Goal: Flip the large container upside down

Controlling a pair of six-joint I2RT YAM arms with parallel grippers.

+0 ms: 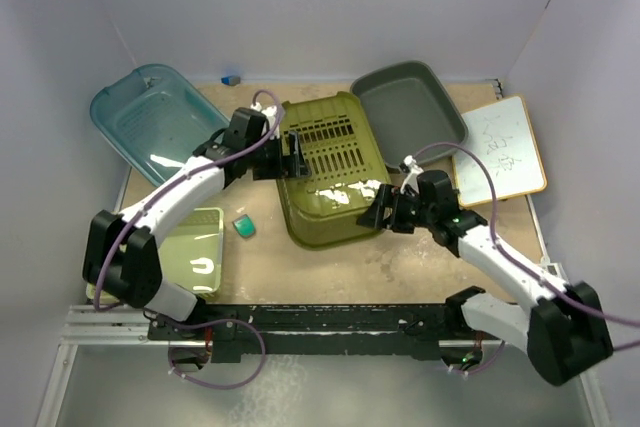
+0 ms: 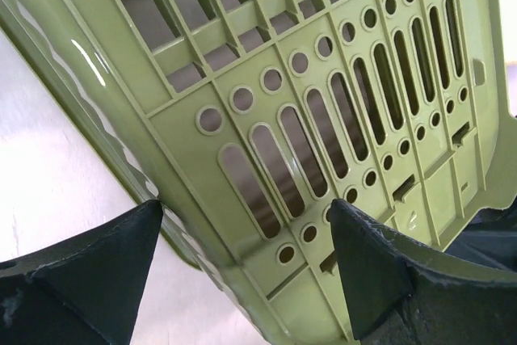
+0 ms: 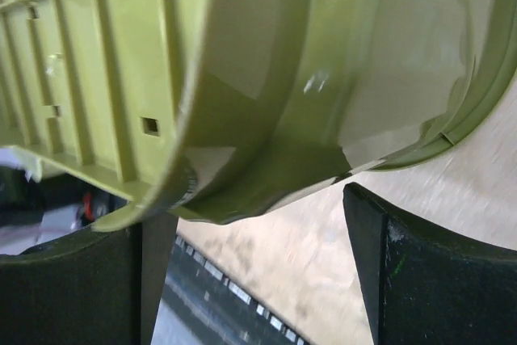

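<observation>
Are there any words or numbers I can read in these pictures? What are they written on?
No text here can be read.
On the whiteboard: thin pen scribbles, too small to read as words.
On the basket: only holes and slots, no label to be seen in any view.

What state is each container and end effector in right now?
Olive container: slotted base up.
Left end effector: open, straddling its wall.
Right end effector: open around its rim.
Teal tub: open side up.
Grey tray: open side up.
</observation>
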